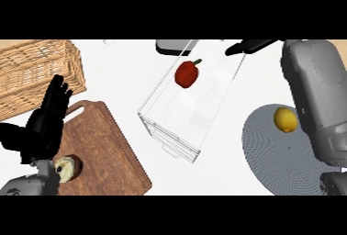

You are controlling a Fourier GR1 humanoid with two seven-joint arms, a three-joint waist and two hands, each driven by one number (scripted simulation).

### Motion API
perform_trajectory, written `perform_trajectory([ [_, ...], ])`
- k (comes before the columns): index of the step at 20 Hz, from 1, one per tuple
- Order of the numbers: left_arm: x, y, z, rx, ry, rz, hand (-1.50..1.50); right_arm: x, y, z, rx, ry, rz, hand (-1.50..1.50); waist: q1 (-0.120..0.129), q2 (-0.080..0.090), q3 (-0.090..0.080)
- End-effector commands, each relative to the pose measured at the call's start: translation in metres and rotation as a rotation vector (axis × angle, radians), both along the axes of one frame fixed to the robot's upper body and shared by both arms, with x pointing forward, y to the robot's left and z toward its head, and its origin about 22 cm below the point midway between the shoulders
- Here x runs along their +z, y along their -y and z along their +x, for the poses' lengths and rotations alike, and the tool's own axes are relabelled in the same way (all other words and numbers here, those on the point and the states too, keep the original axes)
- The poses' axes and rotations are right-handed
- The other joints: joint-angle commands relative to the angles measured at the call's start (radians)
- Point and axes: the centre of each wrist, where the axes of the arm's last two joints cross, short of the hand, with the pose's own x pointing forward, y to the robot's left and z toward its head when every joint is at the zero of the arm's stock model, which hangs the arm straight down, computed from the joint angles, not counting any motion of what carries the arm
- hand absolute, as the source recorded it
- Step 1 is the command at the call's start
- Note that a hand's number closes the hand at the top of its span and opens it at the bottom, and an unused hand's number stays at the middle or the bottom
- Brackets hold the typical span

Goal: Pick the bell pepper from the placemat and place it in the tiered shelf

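The red bell pepper with its green stem lies inside the clear tiered shelf, near the shelf's far end. My right forearm runs up the right side of the view. My right hand shows at the top edge beyond the shelf, fingers spread, apart from the pepper and holding nothing. The grey round placemat lies at the lower right, partly under my right arm, with a yellow lemon on it. My left hand rests open at the left, fingers up.
A wicker basket stands at the top left. A brown wooden cutting board lies at the lower left, with a small pale round item on it beside my left wrist.
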Motion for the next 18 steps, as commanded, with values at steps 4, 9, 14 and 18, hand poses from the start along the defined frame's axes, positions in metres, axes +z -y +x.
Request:
perform_trajectory([
  [4, -0.002, -0.012, -0.001, -0.015, -0.006, 0.012, 0.0, 0.023, 0.098, -0.001, -0.118, -0.057, 0.036, -1.5, 0.016, 0.008, 0.001],
  [9, -0.001, 0.002, -0.01, -0.035, 0.001, 0.001, 0.0, 0.019, 0.149, -0.013, -0.088, -0.089, 0.008, -1.5, 0.027, 0.01, 0.001],
  [14, -0.009, 0.017, 0.001, -0.034, 0.023, 0.006, 0.0, 0.022, 0.207, -0.037, -0.078, -0.06, 0.021, -1.5, 0.042, 0.024, 0.003],
  [18, 0.012, 0.021, 0.004, -0.039, 0.017, 0.0, 0.0, 0.025, 0.213, -0.038, -0.036, -0.074, 0.048, -1.5, 0.046, 0.02, 0.004],
])
